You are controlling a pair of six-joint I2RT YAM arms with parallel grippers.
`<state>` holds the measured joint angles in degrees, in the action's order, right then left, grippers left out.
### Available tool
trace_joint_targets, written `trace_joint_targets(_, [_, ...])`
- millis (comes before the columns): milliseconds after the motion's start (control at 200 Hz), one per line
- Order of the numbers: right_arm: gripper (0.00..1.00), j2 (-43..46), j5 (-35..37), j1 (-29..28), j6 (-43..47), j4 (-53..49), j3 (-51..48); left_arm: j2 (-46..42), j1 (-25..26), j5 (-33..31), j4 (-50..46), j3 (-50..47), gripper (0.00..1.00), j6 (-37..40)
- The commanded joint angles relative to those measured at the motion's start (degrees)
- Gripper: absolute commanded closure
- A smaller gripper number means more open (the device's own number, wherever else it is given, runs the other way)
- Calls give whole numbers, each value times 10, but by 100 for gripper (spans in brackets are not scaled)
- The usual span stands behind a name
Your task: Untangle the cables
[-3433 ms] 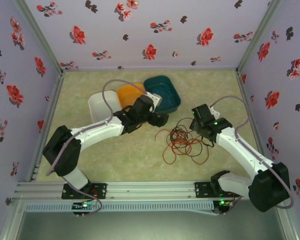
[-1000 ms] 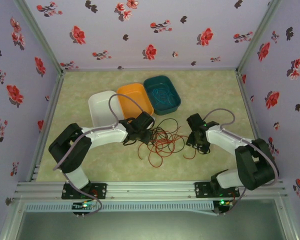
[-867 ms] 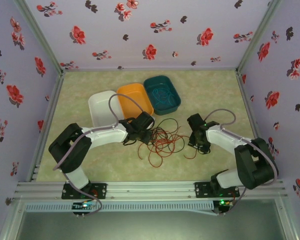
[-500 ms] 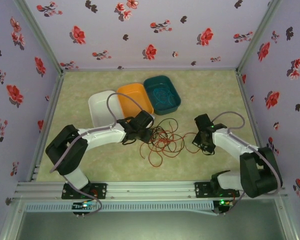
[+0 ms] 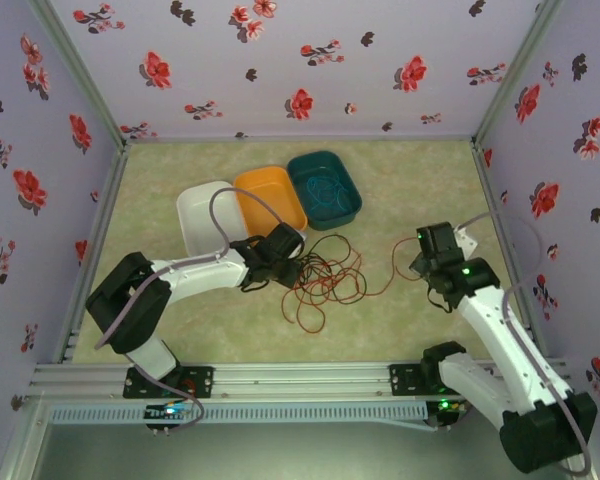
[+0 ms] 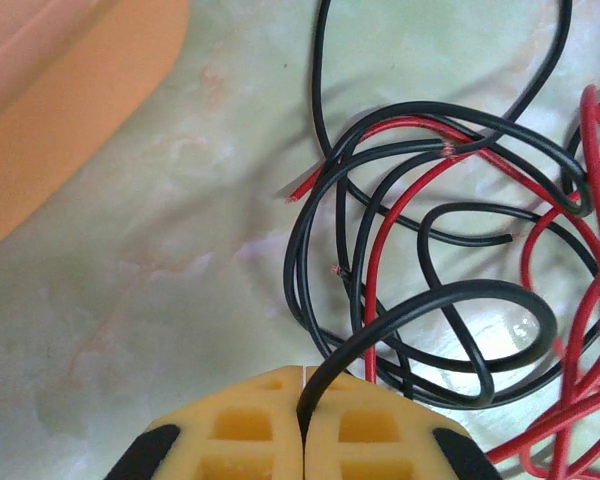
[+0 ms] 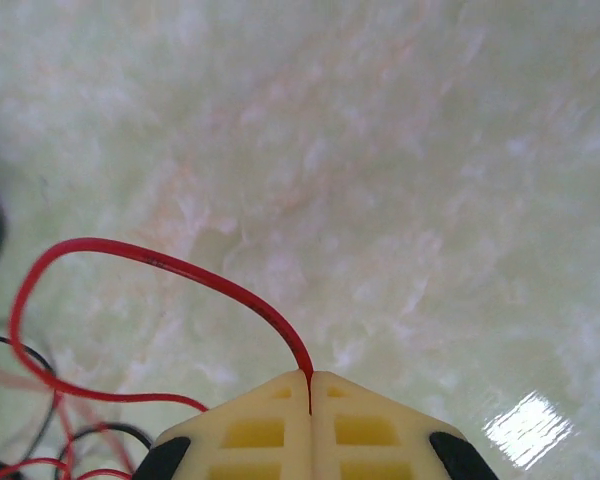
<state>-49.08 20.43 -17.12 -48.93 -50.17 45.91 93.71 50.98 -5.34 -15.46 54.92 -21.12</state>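
Left gripper (image 6: 303, 385), fingers pressed together on the black cable (image 6: 460, 288); right gripper (image 7: 310, 385), fingers clamped on the red cable (image 7: 160, 260). The tangle (image 5: 325, 280) lies mid-table between both grippers, just near of the orange bin (image 5: 270, 198).

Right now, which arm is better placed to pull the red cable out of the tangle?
Right, probably. The right end effector grips the red cable away from the tangle; the left end effector pins the black cable there.
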Motion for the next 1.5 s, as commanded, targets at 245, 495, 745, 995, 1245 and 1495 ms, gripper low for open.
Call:
trace_joint_targets(245, [100,27,103,3,112,-87,169,-14,-3,9,8,-17,100,-10])
trace_joint_targets(495, [100,21,77,3,152,-40,238,-32,-1,11,17,-14,92,-5])
trace_joint_targets(745, [100,0,21,2,188,15,284,-63,-1,17,11,2,71,0])
trace_joint_targets(995, [100,-13,-55,-3,212,75,289,-117,-1,15,17,1,47,-15])
trace_joint_targets(1245, [100,-30,-79,-36,220,118,289,-179,-1,-8,9,6,29,-20])
trace_joint_targets(1495, [100,-64,-75,-87,222,159,296,-256,-4,-76,1,0,0,-21])
